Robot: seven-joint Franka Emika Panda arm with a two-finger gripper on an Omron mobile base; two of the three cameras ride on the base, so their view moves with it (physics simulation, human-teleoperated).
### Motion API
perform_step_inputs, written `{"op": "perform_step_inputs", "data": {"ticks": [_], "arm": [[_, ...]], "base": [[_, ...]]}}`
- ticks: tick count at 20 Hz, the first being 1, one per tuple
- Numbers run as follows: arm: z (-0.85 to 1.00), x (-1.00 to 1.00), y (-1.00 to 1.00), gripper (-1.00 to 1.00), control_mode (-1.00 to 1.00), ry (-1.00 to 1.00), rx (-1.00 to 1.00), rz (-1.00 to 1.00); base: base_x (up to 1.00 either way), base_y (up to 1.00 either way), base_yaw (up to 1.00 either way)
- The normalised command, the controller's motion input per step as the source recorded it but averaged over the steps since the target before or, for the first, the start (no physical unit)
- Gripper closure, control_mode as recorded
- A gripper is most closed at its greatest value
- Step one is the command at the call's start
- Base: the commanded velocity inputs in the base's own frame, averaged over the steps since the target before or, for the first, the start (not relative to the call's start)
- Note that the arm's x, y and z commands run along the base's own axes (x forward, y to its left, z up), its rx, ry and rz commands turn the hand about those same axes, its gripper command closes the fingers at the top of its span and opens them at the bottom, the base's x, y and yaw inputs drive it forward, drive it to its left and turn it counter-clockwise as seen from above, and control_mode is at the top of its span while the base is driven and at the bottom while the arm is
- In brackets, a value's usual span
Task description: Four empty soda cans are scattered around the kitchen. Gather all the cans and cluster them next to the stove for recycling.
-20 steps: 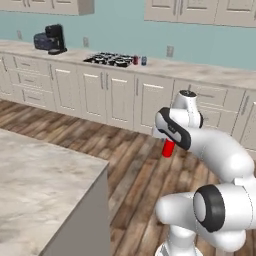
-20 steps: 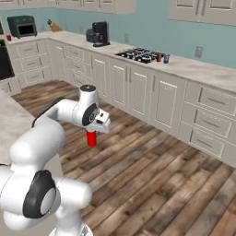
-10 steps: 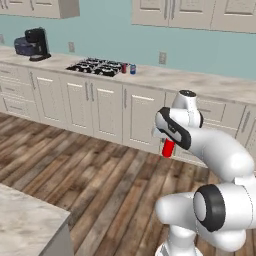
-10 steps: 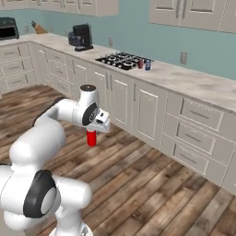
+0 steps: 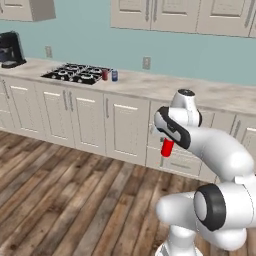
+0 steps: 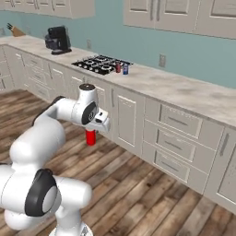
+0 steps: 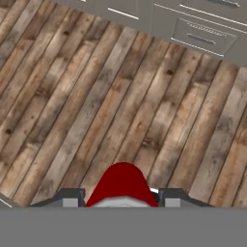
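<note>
A red soda can (image 5: pixel 167 147) (image 6: pixel 91 137) hangs below my hand, over the wood floor, with my gripper (image 7: pixel 123 195) shut on it. In the hand view the red can (image 7: pixel 122 185) bulges up between the two dark fingertips. On the counter by the right edge of the black stove (image 5: pixel 76 73) (image 6: pixel 101 64) stand two more cans side by side: a red can (image 5: pixel 105 75) (image 6: pixel 118 68) and a blue can (image 5: pixel 115 75) (image 6: pixel 125 69). My arm holds its can in front of the cabinet fronts, well right of the stove.
A black coffee maker (image 5: pixel 10 50) (image 6: pixel 57 39) sits on the counter left of the stove. The pale marble counter (image 5: pixel 200 92) (image 6: pixel 193 94) runs on to the right over beige cabinets and drawers. A knife block (image 6: pixel 16 31) stands at the far left.
The whole scene has shifted in both base views, so the base has driven closer to the stove counter. The red can stays in the shut gripper, and the arm's pose looks the same.
</note>
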Motion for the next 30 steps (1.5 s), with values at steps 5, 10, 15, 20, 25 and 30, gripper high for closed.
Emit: {"op": "perform_step_inputs", "data": {"ticks": [5,10,15,20,25,30], "arm": [[0.0,0.0,0.0,1.0,1.0,0.0,0.0,0.0],[0.0,0.0,0.0,1.0,1.0,0.0,0.0,0.0],[0.0,0.0,0.0,1.0,1.0,0.0,0.0,0.0],[0.0,0.0,0.0,1.0,1.0,0.0,0.0,0.0],[0.0,0.0,0.0,1.0,1.0,0.0,0.0,0.0],[0.0,0.0,0.0,1.0,1.0,0.0,0.0,0.0]], "base": [[0.78,-0.3,-0.12],[0.86,-0.11,-0.11],[0.84,0.13,-0.12],[0.61,0.41,-0.18],[0.2,0.76,-0.19],[0.21,0.78,-0.17]]}}
